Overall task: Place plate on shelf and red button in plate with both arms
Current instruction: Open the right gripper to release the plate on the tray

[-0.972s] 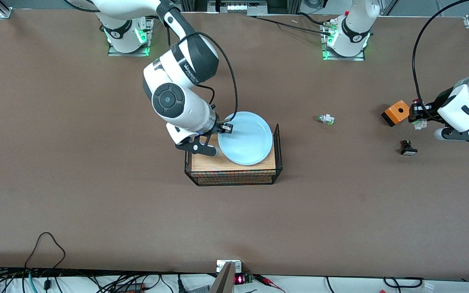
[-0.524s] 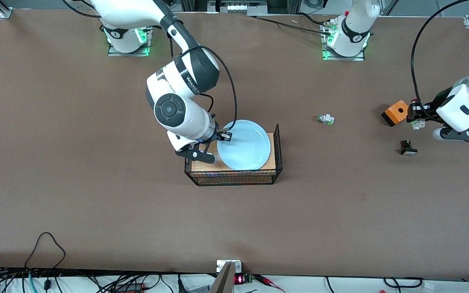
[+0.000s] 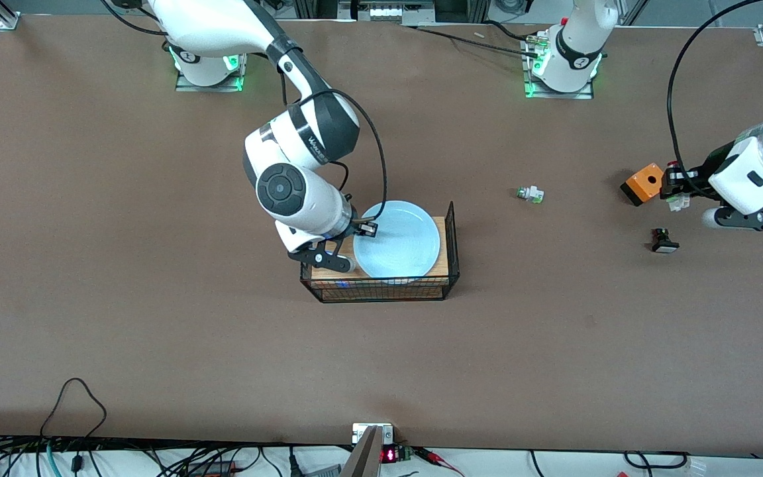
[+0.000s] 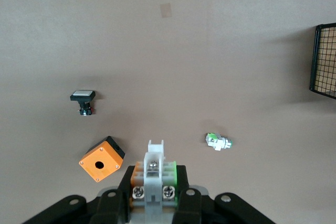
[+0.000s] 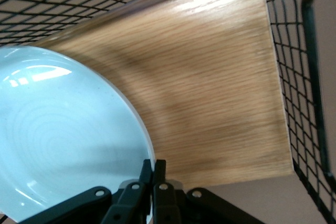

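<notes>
Brown table, right gripper [image 3: 369, 228] fingers pinching pale-blue plate [image 3: 398, 242] — over wire basket [image 3: 381, 287], left gripper [image 3: 676, 192] fingers clamping red button [image 4: 153, 174].

Glossy plate [image 3: 398, 240] (wood-grain board [image 5: 210, 77] beneath)

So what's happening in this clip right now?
Two arms are working at once. The right gripper is shut on the rim of the plate, holding it over the wooden floor of the wire basket at mid-table. The left gripper, at its own end of the table, is shut on the red button and hangs beside the orange box. A black switch part and a white-and-green part lie loose on the table.
</notes>
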Motion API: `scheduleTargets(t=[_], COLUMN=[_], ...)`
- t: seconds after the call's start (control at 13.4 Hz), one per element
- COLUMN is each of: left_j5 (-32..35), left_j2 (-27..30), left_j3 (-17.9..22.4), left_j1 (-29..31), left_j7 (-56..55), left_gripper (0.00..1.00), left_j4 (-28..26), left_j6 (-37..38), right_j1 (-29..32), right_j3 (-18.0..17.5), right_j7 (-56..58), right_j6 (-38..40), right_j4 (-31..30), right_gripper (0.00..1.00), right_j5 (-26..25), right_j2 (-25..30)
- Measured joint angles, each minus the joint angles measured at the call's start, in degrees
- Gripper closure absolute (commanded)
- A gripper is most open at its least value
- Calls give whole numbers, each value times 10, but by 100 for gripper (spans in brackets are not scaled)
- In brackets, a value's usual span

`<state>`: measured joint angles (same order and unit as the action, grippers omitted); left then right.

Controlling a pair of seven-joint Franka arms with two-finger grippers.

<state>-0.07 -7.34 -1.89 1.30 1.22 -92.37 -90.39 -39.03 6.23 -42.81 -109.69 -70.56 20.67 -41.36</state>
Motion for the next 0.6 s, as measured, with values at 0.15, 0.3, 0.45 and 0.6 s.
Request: scheduleTargets(t=[0.15, 0.3, 0.45, 0.6], left_j5=[0, 0, 0, 0], left_j2=[0, 0, 0, 0], left_j3=[-1, -2, -2, -2], left_j1=[0, -1, 0, 0], left_j7=[0, 0, 0, 0], left_gripper=[100, 100, 100, 100], left_j4=[0, 0, 0, 0], left_j6=[0, 0, 0, 0], right_j1=[0, 0, 0, 0], right_j3=[0, 0, 0, 0], right_j7=[0, 0, 0, 0], right_j6=[0, -1, -2, -4], right_j4=[0, 0, -1, -1], right_gripper=[96, 90, 86, 68], right_j5=[0, 0, 0, 0], right_j2=[0, -2, -5, -6])
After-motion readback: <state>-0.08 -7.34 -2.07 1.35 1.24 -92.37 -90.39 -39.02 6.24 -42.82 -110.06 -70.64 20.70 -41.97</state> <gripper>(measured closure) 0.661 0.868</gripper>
